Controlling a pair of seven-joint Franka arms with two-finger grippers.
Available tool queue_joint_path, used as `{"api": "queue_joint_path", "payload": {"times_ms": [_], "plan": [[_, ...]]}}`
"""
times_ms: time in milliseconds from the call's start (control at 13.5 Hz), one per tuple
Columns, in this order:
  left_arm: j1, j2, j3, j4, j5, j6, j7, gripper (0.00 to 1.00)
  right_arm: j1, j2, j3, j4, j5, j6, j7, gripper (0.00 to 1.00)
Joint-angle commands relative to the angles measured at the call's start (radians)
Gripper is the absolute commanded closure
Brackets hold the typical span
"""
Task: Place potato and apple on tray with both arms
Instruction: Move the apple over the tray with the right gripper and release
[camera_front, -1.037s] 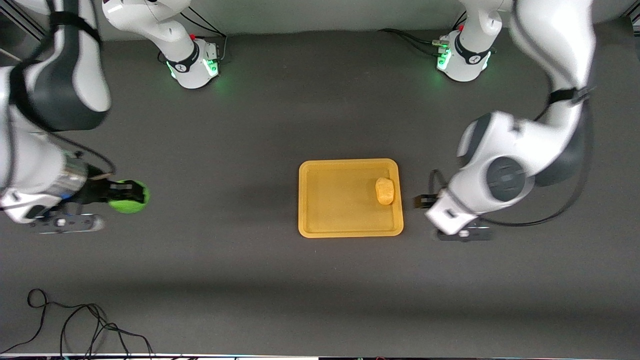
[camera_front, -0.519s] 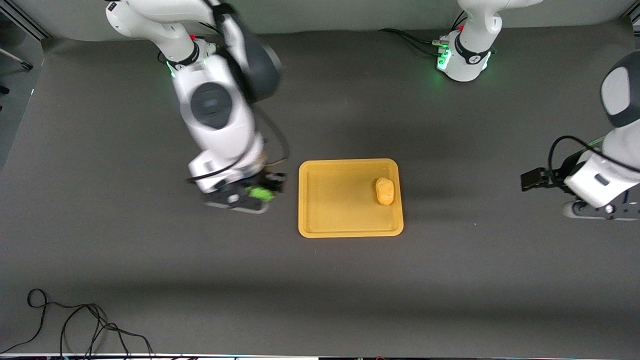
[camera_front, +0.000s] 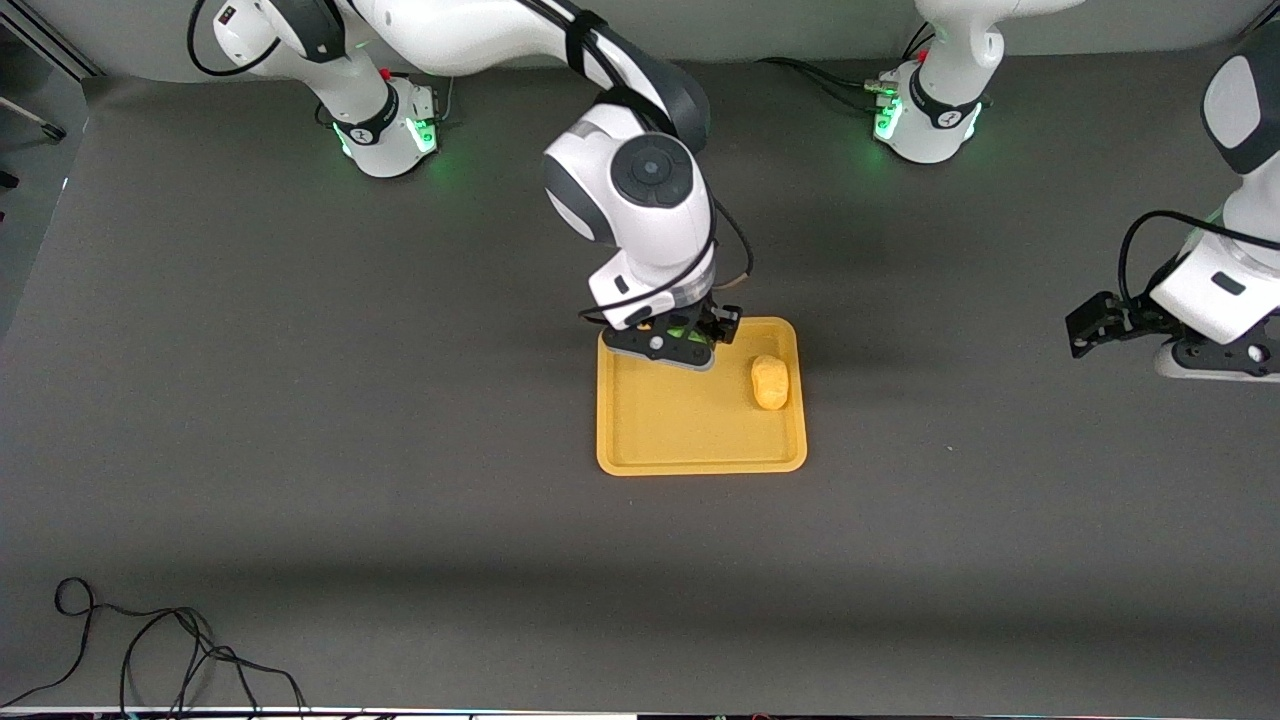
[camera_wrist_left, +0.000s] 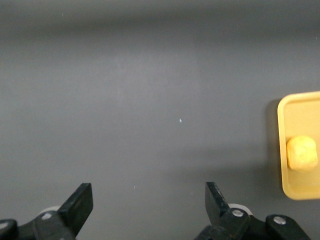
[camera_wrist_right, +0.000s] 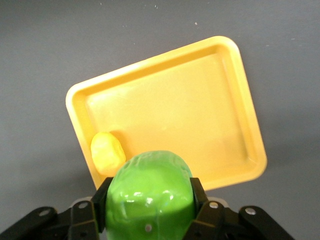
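Observation:
The yellow-orange tray (camera_front: 690, 430) lies mid-table. The potato (camera_front: 770, 382) lies in it by the rim toward the left arm's end. My right gripper (camera_front: 690, 335) is shut on the green apple (camera_wrist_right: 150, 192) and holds it over the tray's edge nearest the robot bases; only a sliver of the apple (camera_front: 680, 331) shows in the front view. The right wrist view shows the tray (camera_wrist_right: 190, 115) and potato (camera_wrist_right: 107, 152) below. My left gripper (camera_front: 1085, 328) is open and empty over bare table at the left arm's end, also seen in the left wrist view (camera_wrist_left: 148, 192), which shows the tray's rim (camera_wrist_left: 295, 110) and potato (camera_wrist_left: 301, 153).
The dark grey table mat surrounds the tray. Loose black cables (camera_front: 150, 650) lie at the near corner toward the right arm's end. The green-lit arm bases (camera_front: 385, 125) (camera_front: 925, 115) stand along the edge farthest from the front camera.
My right arm has swung from its end of the table to over the tray, carrying the apple. My left arm has drawn away from the tray to its own end.

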Motion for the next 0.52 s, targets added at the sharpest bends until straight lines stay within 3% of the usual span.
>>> {"api": "queue_joint_path", "payload": {"times_ms": [0,444], "plan": [[0.007,-0.04,0.014,0.042,0.012,-0.132,0.046,0.0,-0.001,0.123,0.002,0.044,-0.046,0.091,0.032,0.72],[0.011,0.011,0.045,0.148,-0.03,-0.176,0.091,0.0,0.004,0.25,0.002,0.044,-0.074,0.214,0.034,0.71]]}}
